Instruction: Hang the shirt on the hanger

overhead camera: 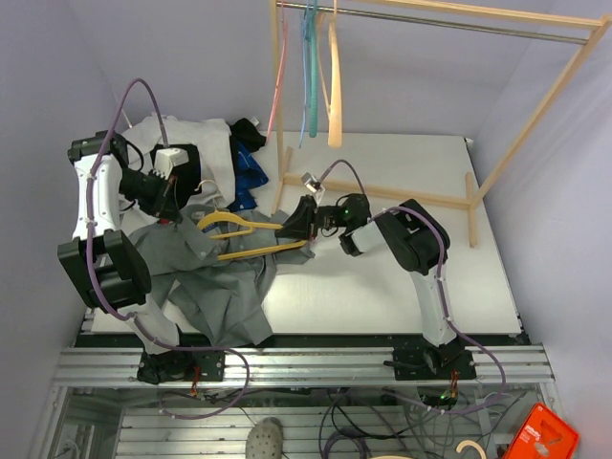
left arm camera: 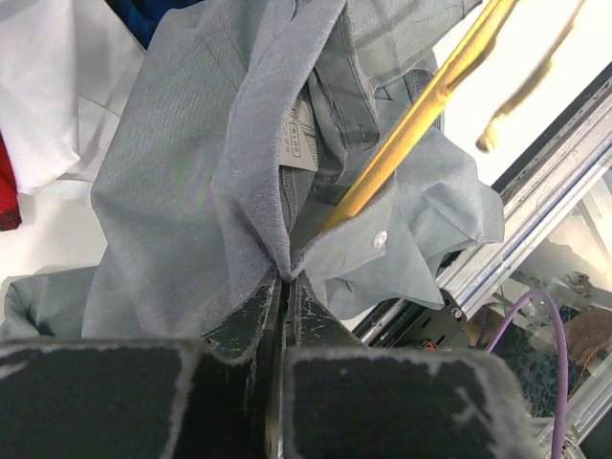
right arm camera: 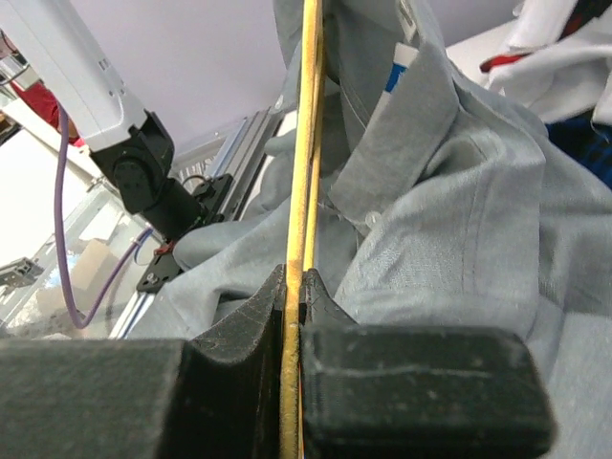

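Left gripper [left arm camera: 285, 283]: jaws together, pinching a fold of the grey shirt [left arm camera: 182, 182] at the collar edge, just beside a small white button [left arm camera: 380, 241].

Right gripper [right arm camera: 293, 289]: clamped on the yellow hanger [right arm camera: 308, 134]. The bar runs straight out between the jaws. From overhead I judge the hold to be near one shoulder tip, where the two bars converge.

Overhead, the shirt lies crumpled on the left half of the surface [overhead camera: 382, 287], its lower part spilling toward the near edge by the left arm's base. The hanger lies across the shirt's upper part, between the two grippers. A white garment [overhead camera: 206, 143] and a dark blue garment [overhead camera: 251, 177] are bunched just behind the shirt. The wooden rack [overhead camera: 382, 191] stands at the far side.

Step in hand, as I read it: feeding the hanger into the neck opening. In the left wrist view the yellow bar disappears under the collar fold next to the neck label [left arm camera: 299, 143]. One shoulder seems to be entering; I cannot tell how deep it sits.

Next move calls for:
- the left gripper lifting the collar to hold the opening wide
- the right gripper pushing the hanger along its own line, not sideways
- the second shoulder then needs the opposite collar side drawn over it — likely a fresh grasp

The fabric is thin and may slip or bunch against the bar.
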